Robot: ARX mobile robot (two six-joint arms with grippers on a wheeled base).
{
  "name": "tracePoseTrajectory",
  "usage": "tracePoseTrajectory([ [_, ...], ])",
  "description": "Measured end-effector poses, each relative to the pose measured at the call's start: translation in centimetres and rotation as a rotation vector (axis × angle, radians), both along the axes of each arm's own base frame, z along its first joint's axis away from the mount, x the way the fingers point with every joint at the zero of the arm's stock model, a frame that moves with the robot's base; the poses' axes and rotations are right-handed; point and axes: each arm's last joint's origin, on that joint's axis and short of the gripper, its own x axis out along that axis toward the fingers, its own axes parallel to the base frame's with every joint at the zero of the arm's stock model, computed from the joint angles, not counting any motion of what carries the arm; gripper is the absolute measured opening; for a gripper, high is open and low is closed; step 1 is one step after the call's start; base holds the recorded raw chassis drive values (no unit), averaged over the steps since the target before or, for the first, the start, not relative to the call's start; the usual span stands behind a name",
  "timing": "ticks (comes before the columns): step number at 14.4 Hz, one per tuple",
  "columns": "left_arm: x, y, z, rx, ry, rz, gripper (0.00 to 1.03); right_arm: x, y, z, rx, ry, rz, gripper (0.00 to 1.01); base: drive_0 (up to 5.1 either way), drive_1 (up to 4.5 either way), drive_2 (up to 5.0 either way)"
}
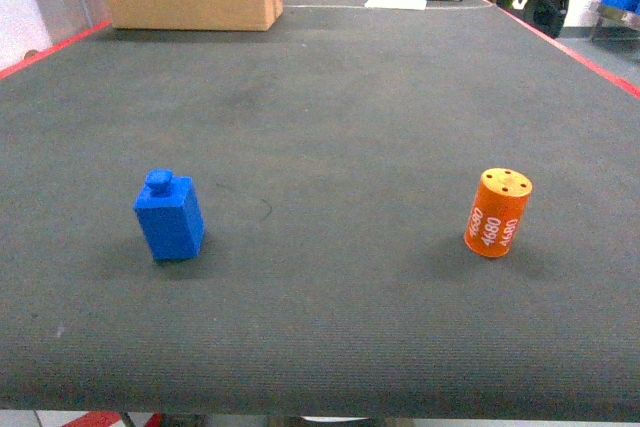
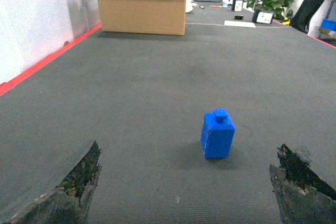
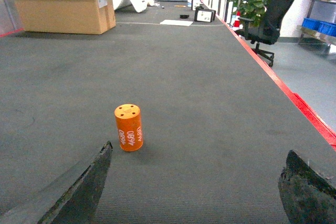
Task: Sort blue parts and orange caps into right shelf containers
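While both tools sit wide open, I see blue part (image 1: 169,217) and orange cap (image 1: 497,212) upright, well apart on surface (image 1: 340,117).

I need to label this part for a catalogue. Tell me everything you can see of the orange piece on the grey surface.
The orange cap is a short, smooth, plastic-looking cylinder. It stands upright on the dark grey mat, with small holes in its flat top and white "4680" printed repeatedly up its side. Nothing but the mat touches it. It sits apart from the blue part, ahead of the open right gripper.
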Motion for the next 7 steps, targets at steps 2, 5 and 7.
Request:
tracePoseTrajectory([
  [2, 0.0, 0.0, 0.0, 0.000, 0.000, 0.000, 0.98, 0.0, 0.0, 0.0, 0.000, 0.000, 0.000, 0.98, 0.0, 0.00, 0.0],
  [5, 6.0, -1.4, 4.4, -0.004, -0.044, 0.157, 0.98, 5.3, 2.5, 3.2, 0.004, 0.009, -0.087, 0.98, 0.0, 0.00, 0.0],
  [7, 10.2, -2.4, 5.3, -0.017, -0.012, 0.051, 0.98, 8.8, 4.1, 4.7, 0.004, 0.015, -0.048, 0.98, 0.0, 0.00, 0.0],
])
